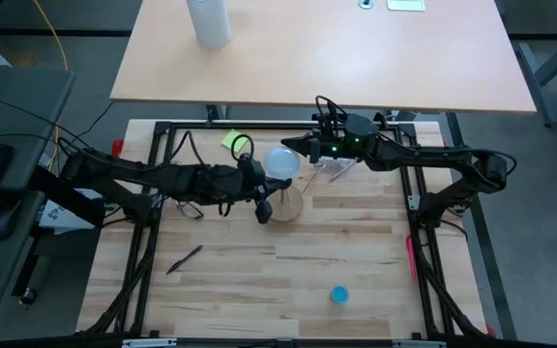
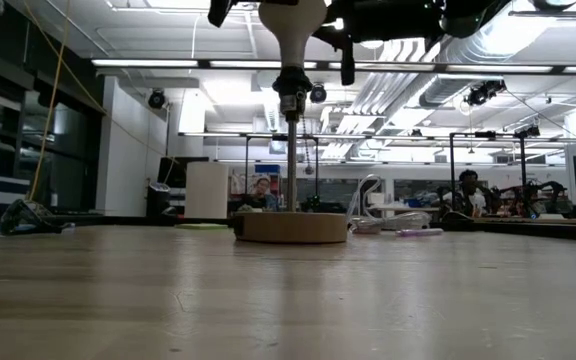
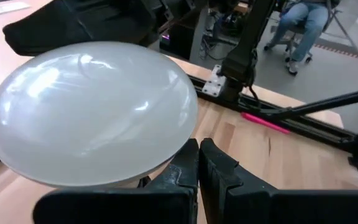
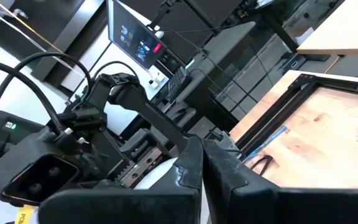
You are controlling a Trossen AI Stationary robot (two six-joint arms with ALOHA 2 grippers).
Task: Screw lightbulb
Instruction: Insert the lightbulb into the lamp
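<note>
- One lightbulb [image 1: 281, 162], white and frosted, sits globe-up above the middle of the desk [image 1: 356, 251], over a thin upright post [image 2: 291, 160].
- One round wooden disc base [image 2: 290, 226] carries that post and rests flat on the desk, directly under the bulb.
- One tall white cylinder [image 1: 209, 21] stands on the far lighter table [image 1: 375, 68], well apart from the bulb.
- On the desk lie one dark pen [image 1: 185, 258] near the left front, one small blue cap [image 1: 338, 294] near the right front, and a clear plastic piece [image 1: 332, 172] just right of the bulb.
- One pink marker [image 1: 409, 256] lies along the right frame rail.
- A person [image 2: 468, 190] sits in the room beyond.
- The left end effector [image 1: 264, 208] is beside the bulb, fingers pressed together, holding nothing; the globe fills its wrist view.
- The right end effector [image 1: 288, 147] is just behind the bulb, fingers together, empty too.
</note>
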